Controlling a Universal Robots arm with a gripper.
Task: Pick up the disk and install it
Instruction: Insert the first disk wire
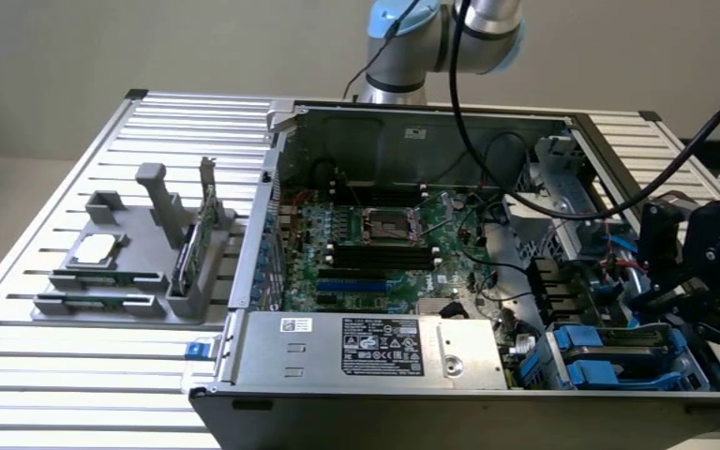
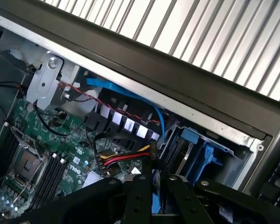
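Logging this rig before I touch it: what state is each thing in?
Case, open, lying on its side.
CPU socket, uncovered, no cooler.
Chip, flat on the tray.
Card, upright in the tray.
Gripper, low over the case's end at the exterior view's right.

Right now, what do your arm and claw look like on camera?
A silver-grey tubular arm with light-blue joint caps, and a thick black cable trailing down from it. The claw is a black metal linkage studded with small round bolt heads.
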